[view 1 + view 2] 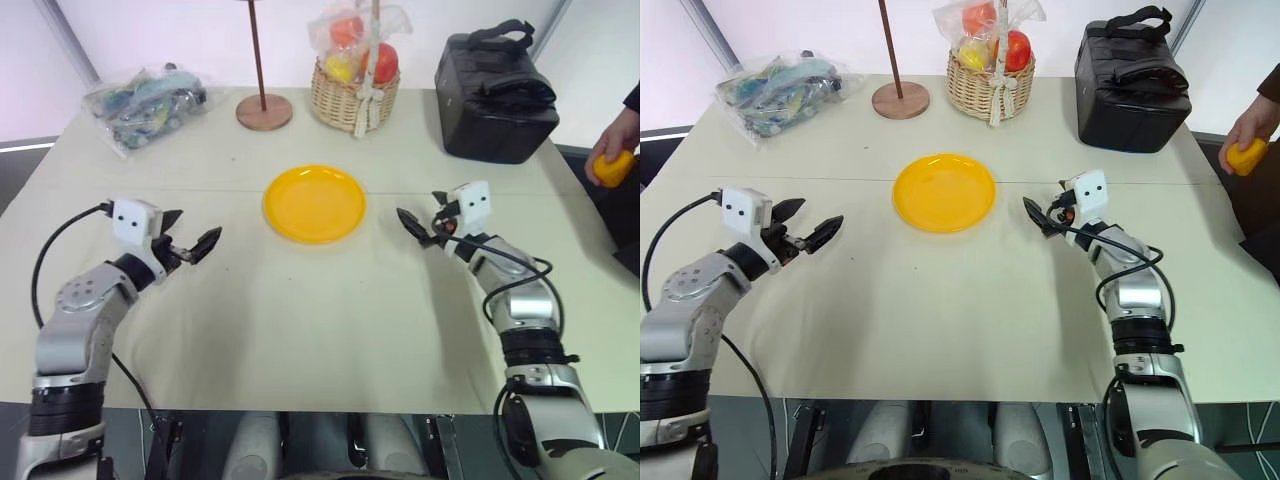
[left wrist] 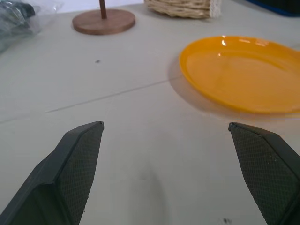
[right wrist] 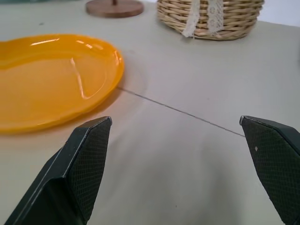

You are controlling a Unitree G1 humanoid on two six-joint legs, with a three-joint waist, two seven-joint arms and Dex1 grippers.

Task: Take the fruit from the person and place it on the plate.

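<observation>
The yellow-orange fruit is in the person's hand at the table's far right edge, off to the right of my right arm. The round yellow plate lies empty in the middle of the table. My left gripper hovers left of the plate, open, pointing toward it, nothing between its fingers. My right gripper hovers right of the plate, open and empty too, pointing inward. The plate lies ahead of the left fingers in the left wrist view, and the plate ahead of the right ones in the right wrist view.
Behind the plate stand a wicker basket of wrapped fruits and a brown wooden disc with a pole. A black bag sits at the back right, a clear plastic bag of items at the back left.
</observation>
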